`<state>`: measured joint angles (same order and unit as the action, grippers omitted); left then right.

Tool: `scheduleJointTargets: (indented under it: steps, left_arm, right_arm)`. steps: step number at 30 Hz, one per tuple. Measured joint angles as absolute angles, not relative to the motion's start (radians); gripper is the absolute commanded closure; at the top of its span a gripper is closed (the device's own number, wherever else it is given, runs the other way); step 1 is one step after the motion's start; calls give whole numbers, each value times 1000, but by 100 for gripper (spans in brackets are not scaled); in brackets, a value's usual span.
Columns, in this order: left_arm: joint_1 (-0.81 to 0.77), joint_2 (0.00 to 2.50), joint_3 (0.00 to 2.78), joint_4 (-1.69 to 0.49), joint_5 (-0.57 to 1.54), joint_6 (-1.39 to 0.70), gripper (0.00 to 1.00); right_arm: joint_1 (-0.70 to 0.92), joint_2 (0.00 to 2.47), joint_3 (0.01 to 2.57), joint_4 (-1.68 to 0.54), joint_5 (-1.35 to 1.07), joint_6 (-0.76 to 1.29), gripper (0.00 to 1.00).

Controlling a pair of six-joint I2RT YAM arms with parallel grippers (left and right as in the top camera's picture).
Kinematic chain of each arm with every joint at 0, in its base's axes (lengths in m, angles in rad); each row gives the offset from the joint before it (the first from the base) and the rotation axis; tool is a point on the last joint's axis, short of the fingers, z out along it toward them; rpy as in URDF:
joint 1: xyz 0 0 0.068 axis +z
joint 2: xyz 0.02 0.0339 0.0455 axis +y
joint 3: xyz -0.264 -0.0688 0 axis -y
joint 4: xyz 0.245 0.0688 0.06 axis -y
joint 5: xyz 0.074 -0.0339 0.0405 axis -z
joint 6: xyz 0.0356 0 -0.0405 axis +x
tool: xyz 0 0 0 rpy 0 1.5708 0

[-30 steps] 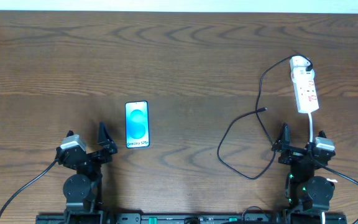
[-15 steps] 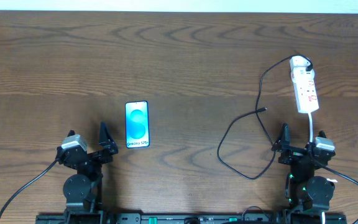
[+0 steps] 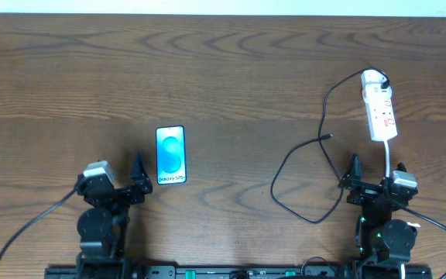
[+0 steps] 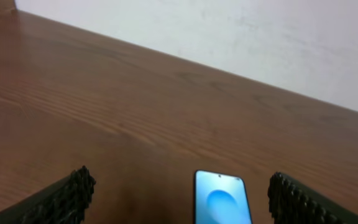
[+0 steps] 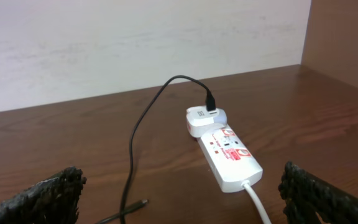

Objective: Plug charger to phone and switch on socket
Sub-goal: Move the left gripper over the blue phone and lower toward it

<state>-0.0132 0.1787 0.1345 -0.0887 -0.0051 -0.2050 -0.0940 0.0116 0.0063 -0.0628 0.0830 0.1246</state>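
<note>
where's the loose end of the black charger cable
In the overhead view, the thin black charger cable's small plug tip lies on the right side, left of the narrow white power strip and right of the blue-screened phone.

Left wrist view: slim blue-screened smartphone with black edges [image 4: 222,198] cut off by the bottom edge, near end out of frame; left gripper [image 4: 179,186] shows only the ridged tips of its fingers [image 4: 70,196] at the lower corners. Right wrist view: thin black charger cable [image 5: 133,140] and thick white cord [image 5: 257,202] of the narrow white power strip [image 5: 225,155] both run out at the bottom edge; red marks [image 5: 229,148] too small to read. Overhead: that cord cannot be traced past the right gripper [image 3: 376,177].
</note>
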Motion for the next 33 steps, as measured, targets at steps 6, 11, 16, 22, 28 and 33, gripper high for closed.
scheduleJointTargets:
  steps: [6, 11, 16, 22, 28, 33]
  left_arm:
    - [-13, 420, 343, -159, 3, -205, 8]
    - [-13, 614, 517, -260, 30, -205, 8]
    - [-13, 783, 707, -426, 69, -205, 8]
    - [-13, 953, 923, -624, 81, -205, 8]
    - [-17, 1105, 1126, -794, 82, -205, 8]
    - [-57, 1191, 1211, -850, 84, -205, 8]
  right_arm:
    - [-94, 12, 6, -63, 83, 125, 1]
    - [-94, 12, 6, -63, 83, 125, 1]
    - [-94, 12, 6, -63, 83, 125, 1]
    - [-94, 12, 6, -63, 83, 125, 1]
    - [-94, 12, 6, -63, 83, 125, 1]
    - [-94, 12, 6, -63, 83, 125, 1]
